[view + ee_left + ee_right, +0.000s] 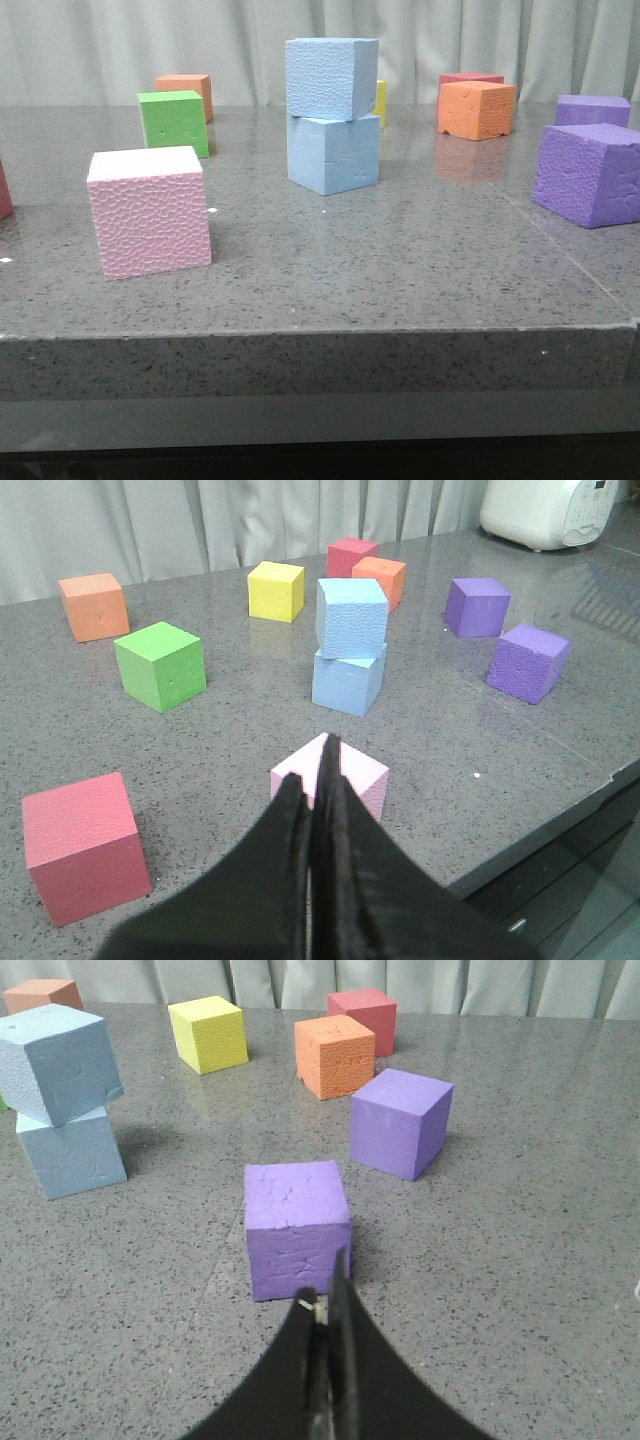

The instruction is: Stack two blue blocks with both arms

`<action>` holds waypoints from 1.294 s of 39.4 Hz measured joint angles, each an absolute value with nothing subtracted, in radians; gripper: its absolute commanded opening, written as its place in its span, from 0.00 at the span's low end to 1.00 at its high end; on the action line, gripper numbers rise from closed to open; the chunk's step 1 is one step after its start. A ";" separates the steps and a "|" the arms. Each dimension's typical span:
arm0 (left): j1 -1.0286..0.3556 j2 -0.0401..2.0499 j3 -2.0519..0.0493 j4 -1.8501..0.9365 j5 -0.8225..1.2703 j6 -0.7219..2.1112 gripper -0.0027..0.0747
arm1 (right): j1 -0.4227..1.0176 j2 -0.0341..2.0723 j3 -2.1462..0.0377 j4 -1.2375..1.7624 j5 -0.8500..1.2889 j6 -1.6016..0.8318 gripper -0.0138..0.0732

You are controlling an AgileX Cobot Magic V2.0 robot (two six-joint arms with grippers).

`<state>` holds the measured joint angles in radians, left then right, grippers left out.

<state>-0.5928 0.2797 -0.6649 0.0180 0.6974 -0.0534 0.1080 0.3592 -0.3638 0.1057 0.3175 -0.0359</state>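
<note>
The pebbly blue block point(330, 77) is being carried on the smooth blue block point(333, 152), slightly skewed, mid-table. The jaws of the left gripper point(318, 780) and the right gripper point(328, 1295) are being held together, empty, well apart from the stack.

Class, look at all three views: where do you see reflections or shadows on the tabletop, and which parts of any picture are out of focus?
Front view: the polished table mirrors the orange cube faintly below it. Left wrist view: the shut left gripper is a dark, soft-edged blur, while the blue stack is sharp. Right wrist view: the stack casts a soft shadow beside it; the right gripper is blurred.
</note>
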 measured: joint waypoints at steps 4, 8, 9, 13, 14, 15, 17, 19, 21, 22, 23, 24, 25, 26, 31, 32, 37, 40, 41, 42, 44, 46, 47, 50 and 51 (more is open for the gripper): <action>-0.593 0.275 -0.640 0.021 0.667 -0.053 0.01 | 0.108 0.359 -0.364 0.106 0.318 -0.036 0.08; -0.591 0.249 -0.565 0.045 0.582 -0.053 0.01 | 0.108 0.359 -0.364 0.106 0.318 -0.036 0.08; -0.587 0.236 -0.545 0.047 0.563 -0.053 0.01 | 0.108 0.359 -0.364 0.106 0.318 -0.036 0.08; -0.546 0.172 -0.433 0.052 0.471 -0.053 0.01 | 0.108 0.359 -0.364 0.106 0.318 -0.036 0.08; -0.527 0.150 -0.411 0.050 0.456 -0.053 0.01 | 0.108 0.359 -0.364 0.106 0.318 -0.036 0.08; -0.506 0.126 -0.381 0.046 0.438 -0.053 0.01 | 0.108 0.359 -0.364 0.106 0.318 -0.036 0.08; -0.464 0.083 -0.326 0.032 0.408 -0.053 0.01 | 0.108 0.359 -0.364 0.106 0.318 -0.036 0.08; -0.412 0.035 -0.283 0.015 0.394 -0.053 0.01 | 0.108 0.359 -0.364 0.106 0.318 -0.036 0.08; -0.364 0.004 -0.239 0.007 0.379 -0.053 0.01 | 0.108 0.359 -0.364 0.106 0.318 -0.036 0.08; -0.337 -0.004 -0.225 0.000 0.375 -0.053 0.01 | 0.108 0.359 -0.364 0.106 0.318 -0.036 0.08; -0.317 -0.005 -0.207 0.000 0.365 -0.053 0.01 | 0.108 0.359 -0.364 0.106 0.318 -0.036 0.08; -0.290 -0.005 -0.194 0.000 0.357 -0.053 0.01 | 0.108 0.359 -0.364 0.106 0.318 -0.036 0.08; -0.270 -0.005 -0.178 0.000 0.350 -0.053 0.01 | 0.108 0.359 -0.364 0.106 0.318 -0.036 0.08; -0.242 -0.005 -0.166 0.000 0.343 -0.053 0.01 | 0.108 0.359 -0.364 0.106 0.318 -0.036 0.08; -0.126 -0.005 -0.103 -0.005 0.279 -0.053 0.01 | 0.108 0.359 -0.364 0.106 0.318 -0.036 0.08; -0.108 -0.005 -0.088 -0.005 0.261 -0.053 0.01 | 0.108 0.359 -0.364 0.106 0.318 -0.036 0.08; -0.023 -0.005 -0.014 -0.005 0.161 -0.053 0.01 | 0.108 0.359 -0.364 0.106 0.318 -0.036 0.08; 0.004 -0.005 0.007 -0.005 0.138 -0.053 0.01 | 0.108 0.359 -0.364 0.106 0.318 -0.036 0.08; 0.011 -0.005 0.007 -0.005 0.128 -0.053 0.01 | 0.108 0.359 -0.364 0.106 0.318 -0.036 0.08; 0.016 -0.005 0.007 -0.005 0.120 -0.053 0.01 | 0.108 0.359 -0.364 0.106 0.320 -0.036 0.08; 0.020 -0.005 0.007 -0.005 0.120 -0.053 0.01 | 0.108 0.359 -0.364 0.106 0.320 -0.036 0.08; 0.020 -0.005 0.007 -0.005 0.118 -0.053 0.01 | 0.108 0.359 -0.364 0.106 0.320 -0.036 0.08; 0.020 -0.005 0.007 -0.005 0.116 -0.053 0.01 | 0.108 0.359 -0.364 0.106 0.320 -0.036 0.08; 0.020 -0.005 0.007 -0.005 0.116 -0.053 0.01 | 0.108 0.359 -0.364 0.106 0.320 -0.036 0.08; 0.020 -0.005 0.007 -0.005 0.116 -0.053 0.01 | 0.108 0.359 -0.364 0.106 0.320 -0.036 0.08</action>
<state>0.0201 -0.0048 0.0070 -0.0053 0.1164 -0.0534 0.1080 0.3592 -0.3638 0.1057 0.3197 -0.0359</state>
